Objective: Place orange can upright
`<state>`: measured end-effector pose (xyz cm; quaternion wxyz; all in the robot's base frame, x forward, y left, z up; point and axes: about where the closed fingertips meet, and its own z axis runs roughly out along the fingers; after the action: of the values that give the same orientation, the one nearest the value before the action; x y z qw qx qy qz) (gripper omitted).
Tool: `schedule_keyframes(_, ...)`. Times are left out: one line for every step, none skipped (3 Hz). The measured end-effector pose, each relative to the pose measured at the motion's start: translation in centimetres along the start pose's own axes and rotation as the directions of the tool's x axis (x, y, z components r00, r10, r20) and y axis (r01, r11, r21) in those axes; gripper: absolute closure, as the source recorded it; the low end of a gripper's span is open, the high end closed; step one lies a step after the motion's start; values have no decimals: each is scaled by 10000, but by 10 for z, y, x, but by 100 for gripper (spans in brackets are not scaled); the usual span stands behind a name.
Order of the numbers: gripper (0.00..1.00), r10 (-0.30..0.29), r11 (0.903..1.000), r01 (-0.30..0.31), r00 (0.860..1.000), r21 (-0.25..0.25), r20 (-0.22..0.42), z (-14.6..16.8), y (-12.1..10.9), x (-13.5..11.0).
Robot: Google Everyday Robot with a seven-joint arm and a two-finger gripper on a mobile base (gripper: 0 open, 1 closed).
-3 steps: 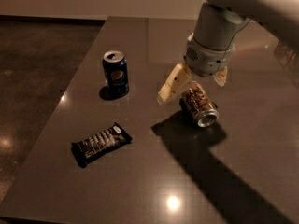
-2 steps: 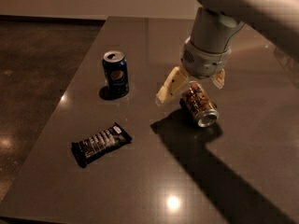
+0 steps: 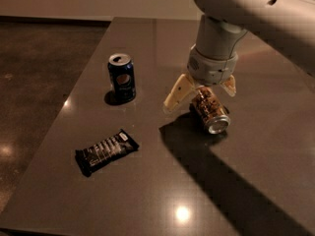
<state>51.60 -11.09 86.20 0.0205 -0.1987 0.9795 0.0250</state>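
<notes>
Orange-gold drink can (image 3: 210, 110), with dark pattern markings and silver ends, is seen lying on its side on the dark grey table (image 3: 147, 200), its near silver end turned toward the camera and to the right. The cream-fingered gripper (image 3: 201, 97) is positioned directly over the can's far end, with its two fingers (image 3: 176, 93) spread apart and reaching down on either side; nothing is clamped between them, and contact with the can cannot be confirmed.

The can is judged to be light, rigid but thin-walled, and smooth, so it may roll on the table or be dented if squeezed hard. A hold across the middle of the cylindrical body is judged best, with moderate pressure, so that the can can be tipped onto one silver end.

A dark blue Pepsi can (image 3: 121, 77) stands upright well to the left, and a dark-wrapped candy bar (image 3: 106, 151) lies nearer the camera.
</notes>
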Motion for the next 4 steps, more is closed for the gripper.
schedule_keyframes(12,271,9995,-268,9995,165,-178,6,-6,0)
schedule_keyframes(35,442,9986,-435,9987,292,-235,7,-11,-1)
schedule_keyframes(59,324,9993,-325,9995,167,57,-2,-13,-2)
schedule_keyframes(81,-292,9992,316,9951,-243,942,-26,-10,-4)
